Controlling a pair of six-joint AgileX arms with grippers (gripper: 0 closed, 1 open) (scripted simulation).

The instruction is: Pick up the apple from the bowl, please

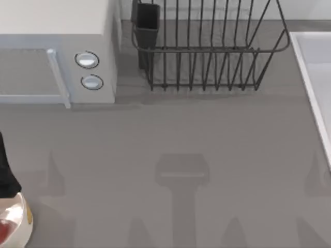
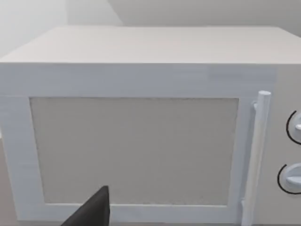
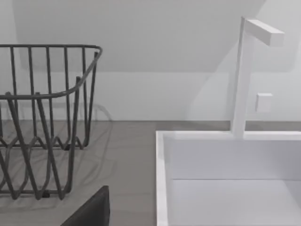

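The task had barely begun, as far as the views showed. Nearest the camera, at the lower left corner of the top view, the round glossy cream-white bowl (image 1: pixel 15 219) sat on the grey tabletop (image 1: pixel 170 144), cut off by the frame edge, a yellowish mark on its side. Inside it a sliver of the small glossy red apple (image 1: pixel 4 229) was visible, resting in the bowl and not yet lifted. Just behind the bowl a dark shape, probably part of the left arm (image 1: pixel 5 170), stood at the frame's left edge; whether it reached toward the apple could not be told.

Each wrist view caught one dark finger: the left gripper's finger (image 2: pixel 91 212) faced the microwave door, and the right gripper's finger (image 3: pixel 91 209) faced the sink. How wide either pair of jaws stood could not be told, and neither held anything that could be seen.

Farther from the bowl, toward the back, stood the boxy white microwave (image 1: pixel 57 46) with its two round knobs. Farther again, to the microwave's right, was the dark wire dish rack (image 1: pixel 207 51), and beyond that the white sink (image 3: pixel 225 179) with its angular white tap (image 3: pixel 244 75).

By my judgement everything remained: reaching over the bowl, closing on the apple, and raising it clear.
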